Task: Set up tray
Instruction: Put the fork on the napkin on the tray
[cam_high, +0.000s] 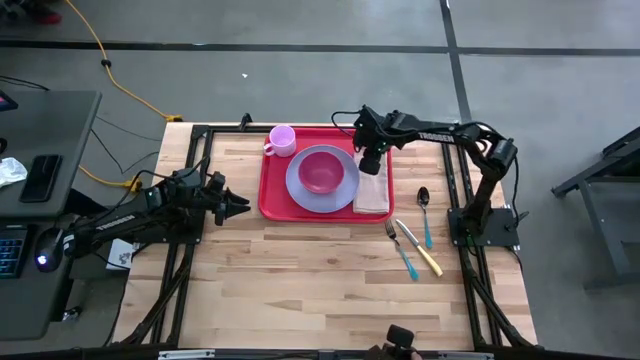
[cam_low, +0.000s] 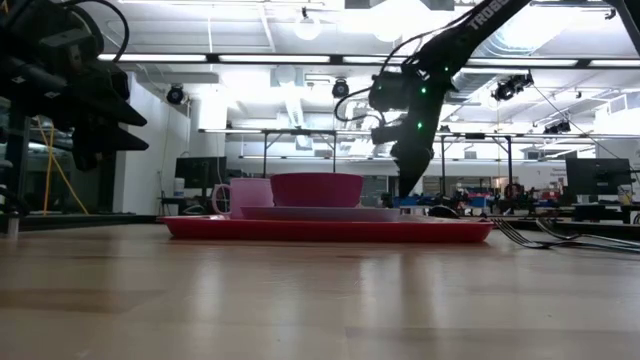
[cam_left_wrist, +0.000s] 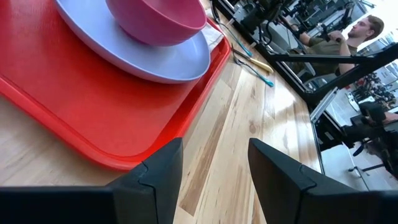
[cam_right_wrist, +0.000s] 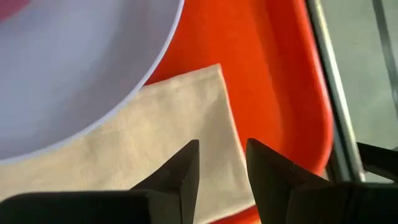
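Right gripper (cam_high: 372, 163) hung over the tray's 3 o'clock strip, right above the folded napkin (cam_high: 372, 190). From its wrist cam I saw the jaws slightly parted with nothing between them; napkin lay flat below, its long edge tucked against the plate rim. I'd read that as napkin just placed, but that's a judgement.

Left gripper (cam_high: 238, 207) sat parked off the tray's 9 o'clock edge, raised above the table, jaws apart and empty.

Tray (cam_high: 275, 200) was at table centre, toward 12 o'clock from my seat. On it: lavender plate (cam_high: 300, 182) in the middle, pink bowl (cam_high: 321, 171) on the plate, pink mug (cam_high: 281, 140) at the tray's 11 o'clock corner, napkin along the 3 o'clock side.

Not on the tray: spoon (cam_high: 424, 198), fork (cam_high: 398, 246) and knife (cam_high: 418, 247), all loose on the bare wood at roughly 4 o'clock from the tray, just off it. Spoon lay nearest the right arm's base.

My estimate: dishes and napkin done, cutlery outstanding, so somewhat past halfway. Right arm was best placed for the cutlery. Thin flat handles on wood, I expected fiddly picks.
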